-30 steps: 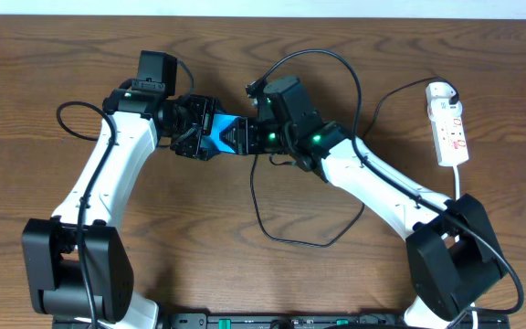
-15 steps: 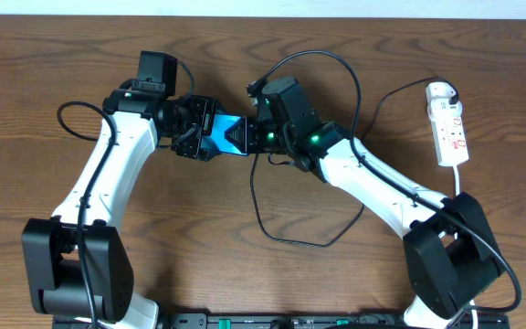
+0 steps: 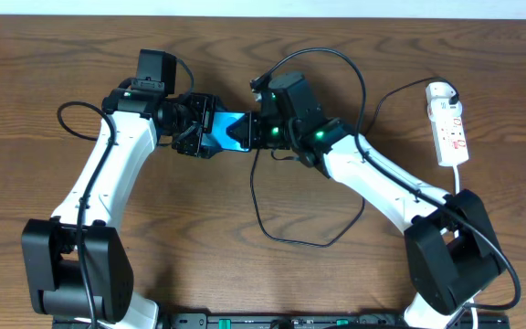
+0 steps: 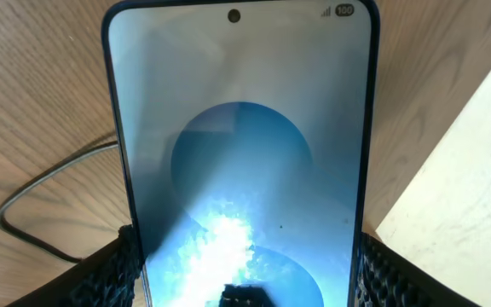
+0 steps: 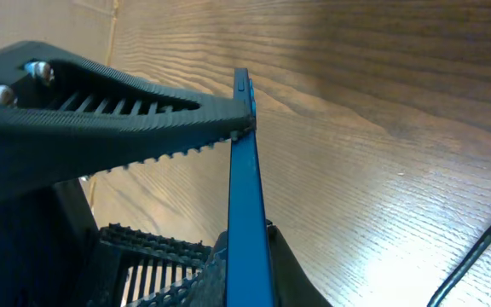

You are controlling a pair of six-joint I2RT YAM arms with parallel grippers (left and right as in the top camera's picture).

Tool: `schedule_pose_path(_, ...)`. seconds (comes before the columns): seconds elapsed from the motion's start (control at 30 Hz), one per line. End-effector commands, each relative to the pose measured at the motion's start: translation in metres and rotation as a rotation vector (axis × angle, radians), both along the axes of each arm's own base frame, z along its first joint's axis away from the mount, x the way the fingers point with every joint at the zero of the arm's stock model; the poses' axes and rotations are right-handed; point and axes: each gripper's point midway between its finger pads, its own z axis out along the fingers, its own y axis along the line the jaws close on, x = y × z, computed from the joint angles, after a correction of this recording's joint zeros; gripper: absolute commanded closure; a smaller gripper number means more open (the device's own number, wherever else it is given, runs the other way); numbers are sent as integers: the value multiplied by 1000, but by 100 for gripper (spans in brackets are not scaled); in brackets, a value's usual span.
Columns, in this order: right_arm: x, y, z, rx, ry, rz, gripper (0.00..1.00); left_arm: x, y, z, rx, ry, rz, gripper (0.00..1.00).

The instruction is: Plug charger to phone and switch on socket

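The phone (image 3: 229,131), with its bright blue screen, is held off the table between both arms. My left gripper (image 3: 201,130) is shut on its long sides; in the left wrist view the screen (image 4: 241,128) fills the frame between my black ribbed fingers (image 4: 113,269). My right gripper (image 3: 257,132) is shut on the phone's other end; the right wrist view shows the phone edge-on (image 5: 244,196) between its pads. The charger cable (image 3: 258,206) loops on the table below the phone. Its plug tip is hidden. The white socket (image 3: 448,123) lies far right.
The charger cable also shows in the left wrist view (image 4: 49,183) and the right wrist view (image 5: 476,256). The left gripper's finger (image 5: 101,94) crosses the right wrist view. A pale flat surface (image 4: 467,196) lies right of the phone. Wrist camera cables arc above the arms.
The phone has turned more level and more of its screen shows. The right gripper has shifted only very slightly. The left arm has hardly moved.
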Motion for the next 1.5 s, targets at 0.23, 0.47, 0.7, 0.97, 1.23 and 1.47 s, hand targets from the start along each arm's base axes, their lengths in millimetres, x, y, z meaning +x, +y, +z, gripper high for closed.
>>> schedule_pose_path(0.23, 44, -44, 22, 137, 97, -156, 99, 17, -4, 17, -18, -108, -27, 29)
schedule_pose_path(0.47, 63, -72, 24, 194, 189, -274, 99, 37, -13, 35, -36, -286, -117, 27)
schedule_pose_path(0.7, 77, -78, 45, 322, 249, -331, 98, 55, -16, 50, 7, -477, -227, 26)
schedule_pose_path(0.97, 87, -71, 82, 509, 317, -360, 98, 67, -28, 75, -29, -650, -312, 26)
schedule_pose_path(1.23, 84, -64, 85, 588, 497, -430, 99, 76, -19, 79, -68, -625, -228, 25)
schedule_pose_path(1.47, 79, -50, 90, 621, 537, -436, 98, 93, -19, 82, -129, -652, -185, 30)
